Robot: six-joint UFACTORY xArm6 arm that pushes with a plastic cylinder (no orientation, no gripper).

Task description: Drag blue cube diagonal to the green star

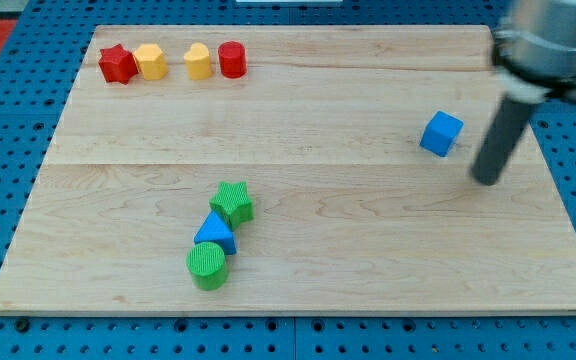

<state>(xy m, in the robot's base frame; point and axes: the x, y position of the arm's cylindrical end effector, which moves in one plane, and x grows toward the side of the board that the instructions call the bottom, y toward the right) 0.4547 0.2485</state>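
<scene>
— What's nearest us on the board?

— A ridged green cylinder (207, 265) at the view's bottom, touching a blue triangular block (214, 234), and that touches the green star (233, 202) just above it. All look like matte, moulded pieces on a pale wooden board (368, 260) with visible grain.

— And the one it's meant to move?

— The blue cube (441, 133) sits well apart, up toward the view's right. My tip (487, 179) is moving just beside it, to its right and slightly lower. It's a plain dark rod, no jaws, holding nothing and not touching the cube.

— So the push goes which way?

— Leftward and down, I'd judge; the star lies far off that way.

— Farthest back?

— A red star (117, 64), two yellow blocks (151, 61) (198, 61) and a red cylinder (232, 59), in a row.
</scene>
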